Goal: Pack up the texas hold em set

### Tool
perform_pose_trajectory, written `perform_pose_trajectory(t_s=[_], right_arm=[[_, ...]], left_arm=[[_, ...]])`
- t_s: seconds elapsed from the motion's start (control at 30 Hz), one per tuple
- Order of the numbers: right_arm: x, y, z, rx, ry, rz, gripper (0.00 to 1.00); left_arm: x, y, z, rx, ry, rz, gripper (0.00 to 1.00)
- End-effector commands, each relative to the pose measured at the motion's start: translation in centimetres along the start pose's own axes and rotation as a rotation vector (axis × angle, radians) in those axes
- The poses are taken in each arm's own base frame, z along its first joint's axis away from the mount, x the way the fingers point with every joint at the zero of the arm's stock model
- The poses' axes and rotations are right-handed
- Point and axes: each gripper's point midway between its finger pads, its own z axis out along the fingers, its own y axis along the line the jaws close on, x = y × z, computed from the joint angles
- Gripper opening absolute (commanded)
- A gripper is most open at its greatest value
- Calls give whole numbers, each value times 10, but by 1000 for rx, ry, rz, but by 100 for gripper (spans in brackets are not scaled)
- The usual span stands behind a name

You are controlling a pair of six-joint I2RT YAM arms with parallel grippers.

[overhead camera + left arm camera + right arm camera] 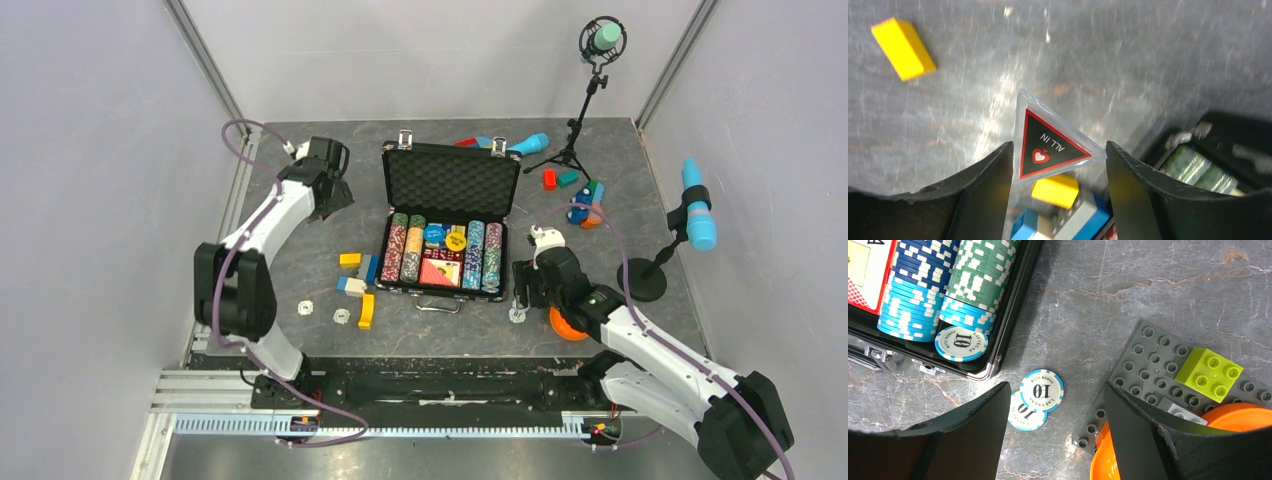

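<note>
Your left pincer (1059,148) grasps the triangular marker (1045,145); your right pincer (1055,390) stands released, two chips (1041,390) beneath it.

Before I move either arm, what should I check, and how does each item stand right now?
1. Left gripper grip on the triangle marker: ok, pinched between both fingers and off the table.
2. Case lid open: ok.
3. Right gripper open over the two loose chips: ok.
4. Chips lying singly: not ok, one overlaps the other.
5. Clearance beside the right gripper: not ok, the gray studded plate lies close by one finger.
6. Free slot in the case for those chips: cannot tell.
</note>
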Motion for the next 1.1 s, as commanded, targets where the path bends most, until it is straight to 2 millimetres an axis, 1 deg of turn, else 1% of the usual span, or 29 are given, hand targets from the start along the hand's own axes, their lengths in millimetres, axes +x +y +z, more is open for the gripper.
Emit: perform_pose_trajectory(t_s=[0.0, 0.1, 0.23, 0.3, 0.37, 0.57, 0.67, 0.77, 0.83, 1.07], right_arm=[[-27, 5, -6, -12, -72, 29, 72], [-30, 5, -7, -8, -81, 29, 72], [-35, 3, -10, 2, -93, 33, 72], [-37, 2, -11, 6, -96, 34, 72], [-37, 1, -12, 13, -97, 35, 72], [-42, -7, -19, 53, -120, 46, 72], [-41, -11, -21, 71, -121, 45, 73], [-40, -12, -21, 78, -118, 44, 73], [-39, -12, -21, 77, -116, 43, 73], [-38, -13, -21, 80, -114, 31, 73]], left_arm=[[14, -6, -44, 110, -60, -44, 59], [40, -15, -66, 162, -60, -3, 60], [79, -38, -92, 238, -34, 62, 60], [99, -54, -104, 281, -19, 89, 59], [114, -69, -112, 313, -8, 119, 59], [154, -123, -127, 405, 27, 207, 59], [172, -151, -133, 434, 43, 258, 59], [183, -171, -134, 451, 52, 282, 60], [188, -177, -130, 447, 57, 292, 60], [198, -185, -113, 430, 65, 305, 60]])
